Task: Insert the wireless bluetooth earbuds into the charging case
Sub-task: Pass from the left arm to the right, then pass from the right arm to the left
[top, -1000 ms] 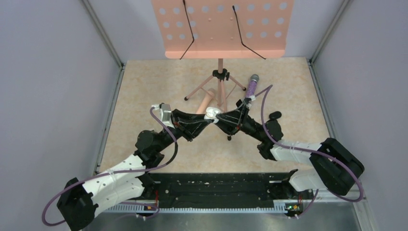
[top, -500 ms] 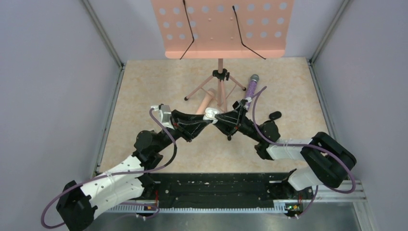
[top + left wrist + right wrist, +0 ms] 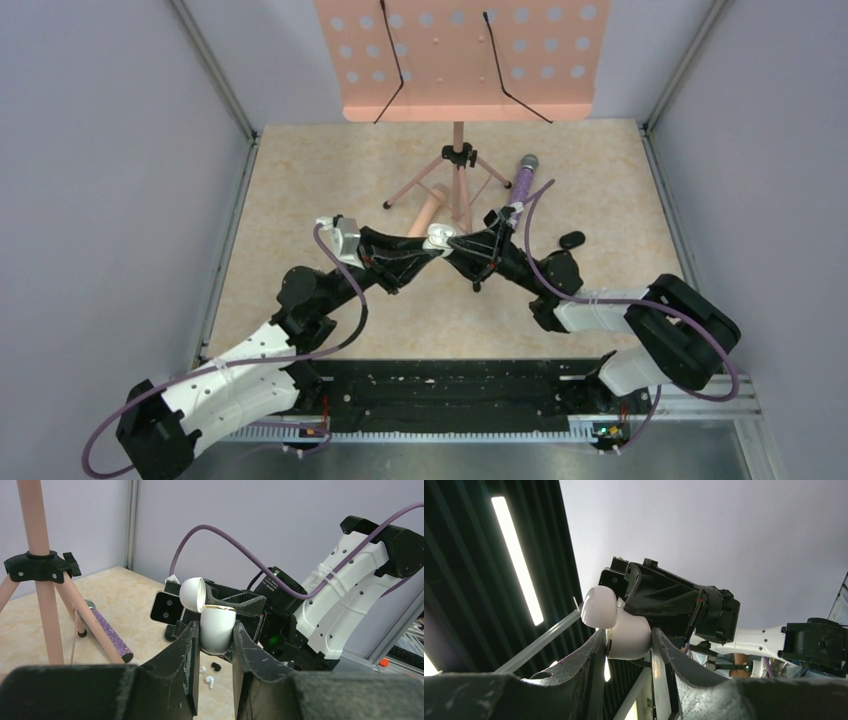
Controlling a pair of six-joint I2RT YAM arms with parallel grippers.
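Left wrist view, entries near to far.

1. Left gripper point(image 3: 215, 636): black fingers clamped tight on the lower body of the glossy white rounded plastic charging case point(image 3: 218, 625), which is held gold rim up, off the table.
2. Hinged white lid point(image 3: 192, 593): swung open and tipped to one side of the rim.
3. Right gripper point(image 3: 629, 647): in its own wrist view the fingers sit against both flanks of the same case, so the hold looks shared between 2 arms.
4. Tiny white plastic earbuds point(image 3: 209, 681): 2 pieces lying loose on the beige marbled table point(image 3: 135, 605), below the case and apart from it. A small black bit lies beside them, kind unclear.
5. Glittery purple microphone point(image 3: 107, 636) and pink metal music stand point(image 3: 39, 560): farther back, not involved.

Step in hand, as judged: the case is open and steadied, with neither bud seated. The next move calls for 1 arm to hold the case open and upright while the other releases, drops to a bud, pinches it squarely and lines it up with its socket.
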